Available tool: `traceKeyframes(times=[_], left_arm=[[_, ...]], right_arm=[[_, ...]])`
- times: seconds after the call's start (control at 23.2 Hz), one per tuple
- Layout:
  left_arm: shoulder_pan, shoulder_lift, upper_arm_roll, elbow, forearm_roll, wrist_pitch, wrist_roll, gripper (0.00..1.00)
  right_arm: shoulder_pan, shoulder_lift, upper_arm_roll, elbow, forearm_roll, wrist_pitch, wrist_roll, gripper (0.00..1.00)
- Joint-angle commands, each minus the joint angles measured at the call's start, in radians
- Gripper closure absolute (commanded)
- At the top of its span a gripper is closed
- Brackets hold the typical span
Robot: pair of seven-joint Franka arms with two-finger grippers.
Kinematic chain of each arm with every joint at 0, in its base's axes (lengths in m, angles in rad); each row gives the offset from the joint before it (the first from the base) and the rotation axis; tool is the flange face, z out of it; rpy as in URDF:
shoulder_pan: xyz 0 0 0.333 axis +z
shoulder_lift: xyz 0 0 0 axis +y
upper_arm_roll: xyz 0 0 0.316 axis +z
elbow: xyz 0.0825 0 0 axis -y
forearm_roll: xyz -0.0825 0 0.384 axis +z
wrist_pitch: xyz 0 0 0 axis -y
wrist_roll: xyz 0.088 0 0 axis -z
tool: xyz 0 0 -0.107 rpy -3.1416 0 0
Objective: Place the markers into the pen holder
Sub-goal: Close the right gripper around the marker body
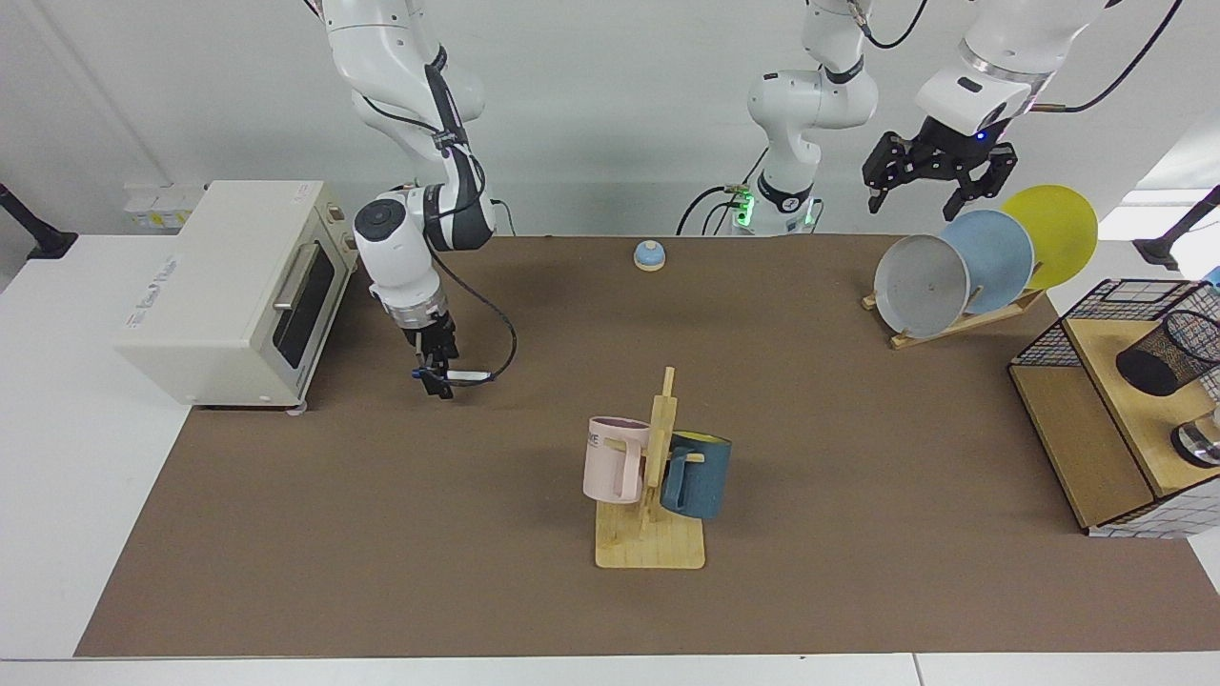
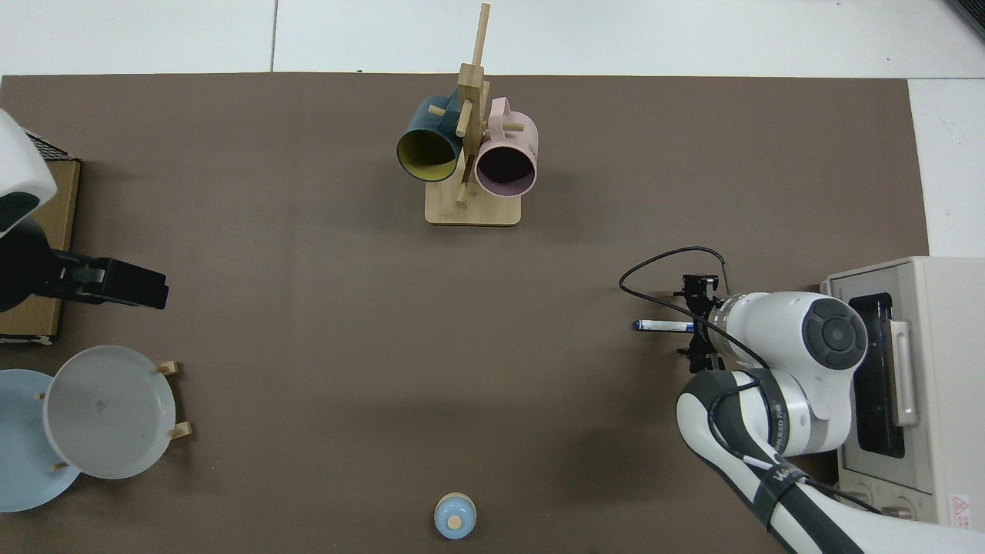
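A white toaster oven [image 1: 224, 291] is placed at the counter [image 1: 381, 534] edge on the side of the right arm, and the marker [image 1: 469, 376] is found just in front of its door, lying flat on the brown mat. A wooden mug rack [image 1: 653, 495] with a pink mug [image 1: 614, 459] and a dark blue mug [image 1: 699, 474] is standing near the middle of the counter, well apart from the marker. A small blue bell [image 1: 649, 254] is seen near the counter edge by the arm bases. A plate rack [image 1: 972, 262] with grey, blue and yellow plates is located toward the far corner on the left arm's side. The pen holder [image 1: 1168, 353], a black mesh cup, is tilted on a wooden shelf [image 1: 1106, 419] at that same end, beside a wire basket [image 1: 1096, 310].

The marker is slim, with a white barrel and blue ends. The right end effector [image 1: 434, 373] is lowered over one end of it; its fingers are not yet closed on it. The left end effector [image 1: 939, 181] is held apart, above the plates, waiting.

Wide bare mat is left between the marker and the pen holder.
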Motion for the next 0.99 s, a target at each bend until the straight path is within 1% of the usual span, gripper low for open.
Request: traceKeyframes(times=[0.0,0.09,0.17,0.65,0.9,0.95], left_arm=[[-0.002,-0.03,0.007,-0.035,0.0,0.004,0.0,0.0],[-0.002,-0.03,0.007,-0.035,0.0,0.004,0.0,0.0],[-0.002,-0.03,0.005,-0.035,0.0,0.004,0.0,0.0],[-0.004,-0.03,0.005,-0.038,0.0,0.004,-0.002,0.0],[-0.009,-0.031,0.004,-0.041,0.0,0.004,-0.011,0.0],[-0.01,-0.031,0.002,-0.041,0.0,0.004,-0.011,0.0]], right_arm=[[0.006,0.009,0.0,-0.009,0.015,0.034,0.026,0.07],[0.006,0.009,0.0,-0.009,0.015,0.034,0.026,0.09],[0.006,0.009,0.0,-0.013,0.015,0.034,0.031,0.15],[-0.008,0.0,-0.001,-0.028,0.015,0.03,0.017,0.19],[0.0,-0.008,-0.001,-0.041,0.015,0.028,0.028,0.29],[-0.005,-0.008,-0.001,-0.041,0.015,0.027,0.028,0.3]])
